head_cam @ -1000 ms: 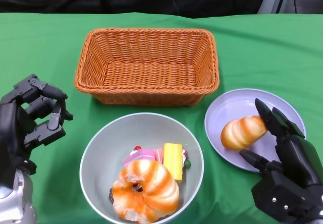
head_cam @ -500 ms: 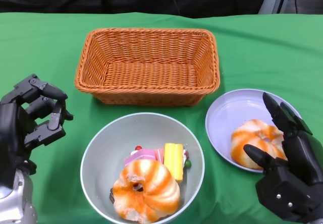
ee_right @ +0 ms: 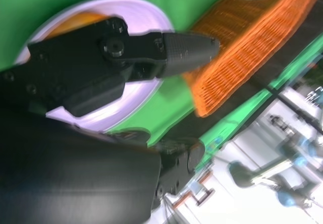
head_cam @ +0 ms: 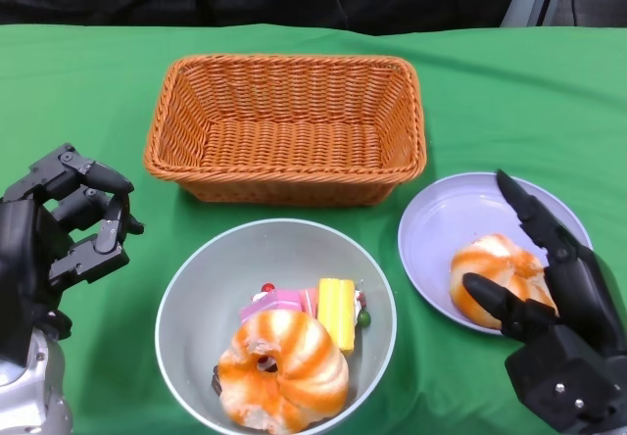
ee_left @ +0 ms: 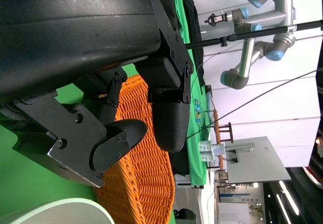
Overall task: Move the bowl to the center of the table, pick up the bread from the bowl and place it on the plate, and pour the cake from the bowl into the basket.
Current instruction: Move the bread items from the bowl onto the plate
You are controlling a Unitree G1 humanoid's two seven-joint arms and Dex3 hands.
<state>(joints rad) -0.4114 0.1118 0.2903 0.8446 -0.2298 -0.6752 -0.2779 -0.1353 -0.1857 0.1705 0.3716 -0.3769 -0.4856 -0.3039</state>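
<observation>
The pale grey bowl (head_cam: 253,259) sits on the green cloth near the table's front. It holds an orange-striped ring bread (head_cam: 282,368) and pink and yellow cake pieces (head_cam: 315,308). A second striped bread (head_cam: 493,266) lies on the lavender plate (head_cam: 456,210) to the bowl's right. My right hand (head_cam: 551,303) hovers over the plate's near right side with fingers spread and nothing in it; its thumb tip is at the bread's edge. To the left of the bowl, my left hand (head_cam: 61,237) is raised, loosely curled and empty. The right wrist view shows the plate (ee_right: 139,12) behind my fingers (ee_right: 176,50).
The empty orange wicker basket (head_cam: 284,192) stands behind the bowl and appears again as the basket (ee_right: 242,47) and basket (ee_left: 139,173) in the wrist views. Green cloth (head_cam: 88,92) covers the table. The left wrist view shows other robot arms in the room beyond.
My right hand set the striped bread down on the plate and let go. Its fingers are still spread and it has risen a little. The left hand has stayed put.
</observation>
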